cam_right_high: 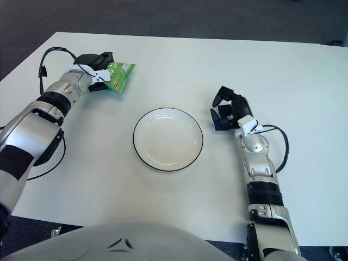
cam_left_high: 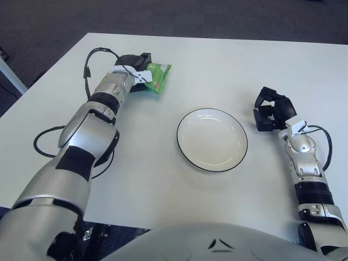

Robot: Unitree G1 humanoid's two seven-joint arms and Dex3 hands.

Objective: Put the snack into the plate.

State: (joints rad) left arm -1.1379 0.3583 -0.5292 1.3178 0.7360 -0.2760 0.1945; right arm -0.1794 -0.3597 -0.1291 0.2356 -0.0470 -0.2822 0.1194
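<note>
— Green snack packet point(cam_left_high: 157, 77): position?
— Far left of the white worktop point(cam_left_high: 217, 60), gripped by the left hand point(cam_left_high: 133, 73), fingers closed on its left end — well apart from the plate point(cam_left_high: 212, 140).
— Right hand point(cam_left_high: 273, 110)?
— Right of the plate, fingers curled, holding nothing.

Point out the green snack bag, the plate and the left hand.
green snack bag point(cam_left_high: 159, 75), left eye view, its printed front.
plate point(cam_left_high: 212, 139), left eye view, its bare middle.
left hand point(cam_left_high: 137, 69), left eye view, where it grips the bag.
</note>
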